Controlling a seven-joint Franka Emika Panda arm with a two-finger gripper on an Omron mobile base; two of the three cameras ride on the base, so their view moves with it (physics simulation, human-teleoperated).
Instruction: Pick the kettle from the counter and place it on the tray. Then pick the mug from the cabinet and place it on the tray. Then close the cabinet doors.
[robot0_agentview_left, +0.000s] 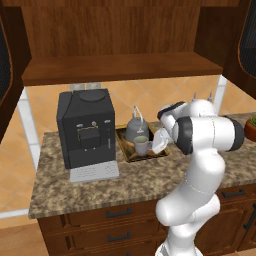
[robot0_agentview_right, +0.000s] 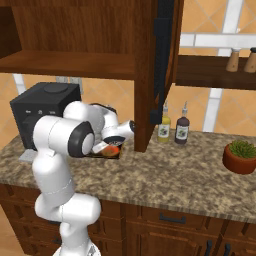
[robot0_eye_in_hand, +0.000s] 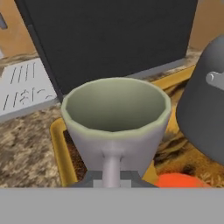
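Jaws pinched tight on the handle of the mug (robot0_eye_in_hand: 114, 127), seen at the bottom of the hand view, right where the gripper (robot0_eye_in_hand: 113, 178) comes in. Mug held upright, open top showing its greenish inside, low over the front part of the tray (robot0_eye_in_hand: 59, 144), maybe just touching it (hard to tell which). From the left base view, mug (robot0_agentview_left: 141, 145) right in front of the kettle (robot0_agentview_left: 135, 128), both inside the tray (robot0_agentview_left: 123, 149), with the gripper (robot0_agentview_left: 159, 143) just beside the mug on its right. Tray resting on the counter (robot0_agentview_left: 100, 187), next to the big black coffee machine (robot0_agentview_left: 86, 130). Kettle sitting on the tray, so first job looks done. Mug out of the cabinet (robot0_agentview_left: 115, 30) and down at the tray, so second job looks nearly done, only the letting go left. Something orange (robot0_eye_in_hand: 179, 180) on the tray near the gripper, too cut off to name. Cabinet doors not shut: one door (robot0_agentview_right: 161, 65) sticking out edge-on in the right base view, above the counter (robot0_agentview_right: 165, 172). Still to do, as a guess: open up, pull the hand back without knocking the mug into the kettle, then swing both doors closed.
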